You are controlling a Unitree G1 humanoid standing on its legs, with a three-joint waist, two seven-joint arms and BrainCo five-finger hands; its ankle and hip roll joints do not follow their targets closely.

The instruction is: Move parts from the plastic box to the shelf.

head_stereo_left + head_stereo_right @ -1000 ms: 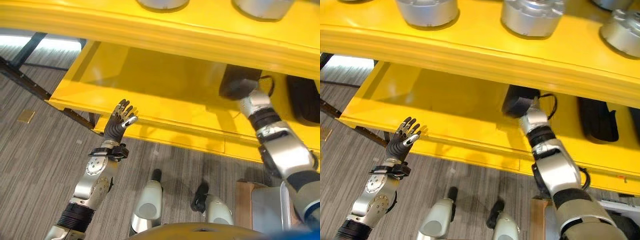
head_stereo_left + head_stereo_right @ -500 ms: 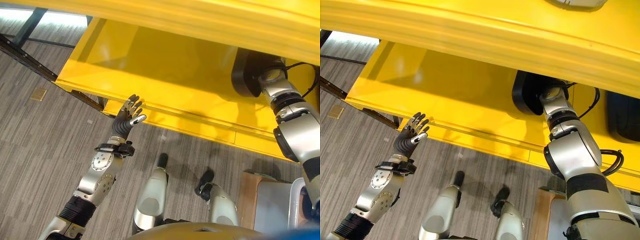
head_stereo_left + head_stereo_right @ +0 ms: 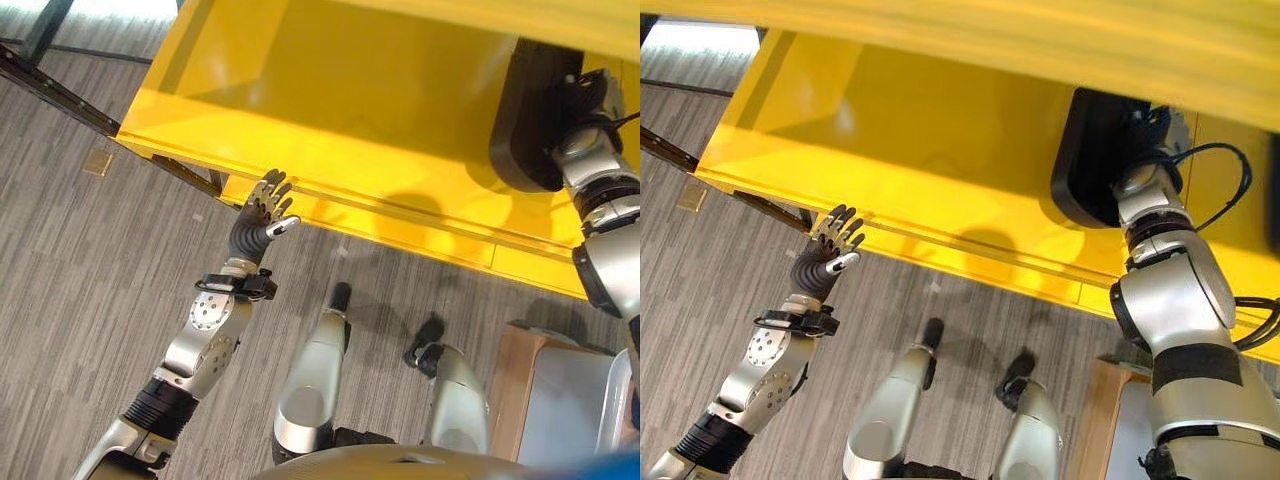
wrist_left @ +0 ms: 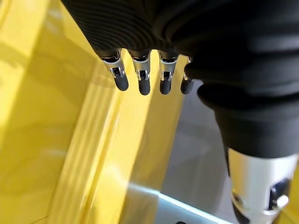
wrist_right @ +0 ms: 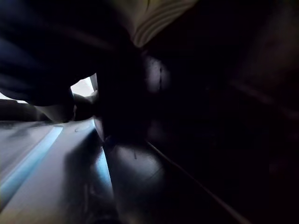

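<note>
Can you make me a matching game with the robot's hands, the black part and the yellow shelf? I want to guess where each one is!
Things:
1. left hand
2. right hand
3. black part
4. yellow shelf

Places or states:
A. being set down on the shelf board, held in the right hand
B. fingers straight, held up by the shelf's front edge, holding nothing
C. reaching into the shelf, holding the black part
D. stands above the grey striped floor

Pairs: 1-B, 2-C, 3-A, 4-D
</note>
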